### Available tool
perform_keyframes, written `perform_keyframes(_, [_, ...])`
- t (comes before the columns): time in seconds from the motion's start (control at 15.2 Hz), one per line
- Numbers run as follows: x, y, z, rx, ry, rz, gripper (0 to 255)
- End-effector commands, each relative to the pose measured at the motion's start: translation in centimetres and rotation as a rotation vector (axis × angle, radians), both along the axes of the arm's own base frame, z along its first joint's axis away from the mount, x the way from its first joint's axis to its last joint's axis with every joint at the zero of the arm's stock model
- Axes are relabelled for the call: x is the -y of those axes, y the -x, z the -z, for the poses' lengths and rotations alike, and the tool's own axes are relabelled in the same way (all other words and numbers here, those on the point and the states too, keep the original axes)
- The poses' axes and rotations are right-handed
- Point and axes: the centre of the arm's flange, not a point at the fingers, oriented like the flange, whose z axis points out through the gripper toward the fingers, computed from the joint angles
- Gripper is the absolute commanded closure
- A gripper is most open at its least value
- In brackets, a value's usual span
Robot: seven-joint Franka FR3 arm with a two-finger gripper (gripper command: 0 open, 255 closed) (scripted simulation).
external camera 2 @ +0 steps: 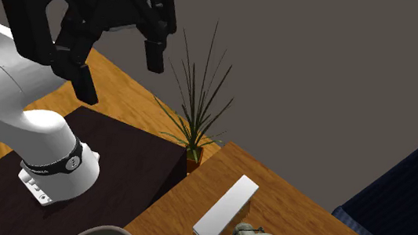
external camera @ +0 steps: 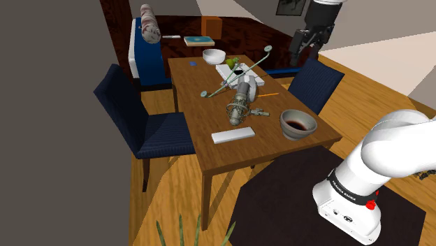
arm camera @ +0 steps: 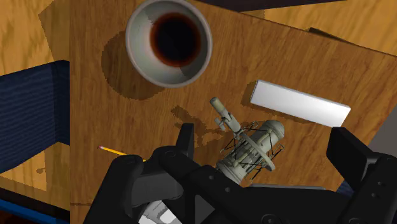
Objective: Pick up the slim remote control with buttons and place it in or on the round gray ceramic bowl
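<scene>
The slim remote (external camera: 233,135) is a plain pale slab lying flat near the table's front edge; it also shows as the remote (external camera 2: 225,209) and the remote (arm camera: 300,104). The round grey bowl (external camera: 298,124) with a dark red inside stands to the remote's right in the shoulder view, and under the hand as the bowl (arm camera: 168,41). My gripper (external camera: 306,50) hangs high above the table, open and holding nothing. Its black fingers stand wide apart on the gripper (external camera 2: 121,69) and the gripper (arm camera: 270,153).
A grey microphone in a wire cage (external camera: 241,105) lies mid-table between remote and bowl, with a white bowl (external camera: 214,56), long green stems and a pencil (arm camera: 114,151) behind. Blue chairs (external camera: 143,119) flank the wooden table (external camera: 202,150). A potted plant (external camera 2: 198,112) stands by the dark stand (external camera 2: 117,159).
</scene>
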Motion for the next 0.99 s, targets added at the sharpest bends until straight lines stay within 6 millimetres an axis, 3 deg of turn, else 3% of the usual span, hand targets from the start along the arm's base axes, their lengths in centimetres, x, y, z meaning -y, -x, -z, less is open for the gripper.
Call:
perform_keyframes(0.0, [0.0, 0.0, 0.0, 0.0, 0.0, 0.0, 0])
perform_keyframes(0.46, [0.1, -4.6, 7.9, -0.028, -0.022, -0.258, 0])
perform_keyframes(0.92, [-1.2, -8.9, 16.0, -0.055, -0.044, -0.517, 0])
